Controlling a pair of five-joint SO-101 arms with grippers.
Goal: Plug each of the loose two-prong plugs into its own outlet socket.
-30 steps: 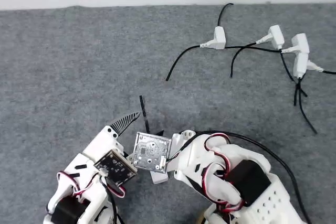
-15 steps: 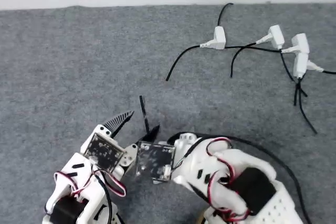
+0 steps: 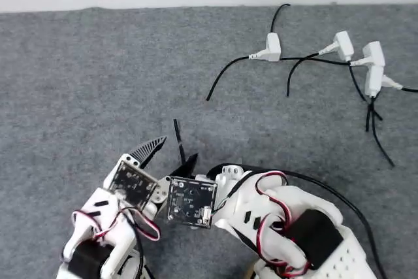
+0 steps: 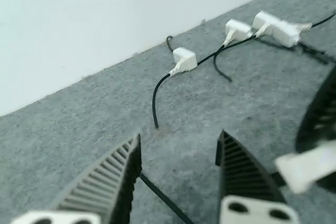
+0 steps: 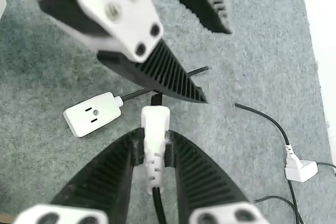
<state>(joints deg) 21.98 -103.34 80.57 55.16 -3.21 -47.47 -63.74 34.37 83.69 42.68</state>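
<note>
1. Right gripper (image 5: 155, 136): clamped on a white plug (image 5: 155, 121).
2. Left gripper (image 4: 180, 139): spread wide, empty.
3. Outlet socket (image 5: 93, 114): lies on the mat (image 5: 42, 66) just beside the plug, apart.
4. Step in hand: alignment. Next: bring the open left gripper in to the plug.

plug (image 5: 155, 121) in right tool (image 5: 154, 139), outlet socket (image 5: 93, 114) just beside
</note>
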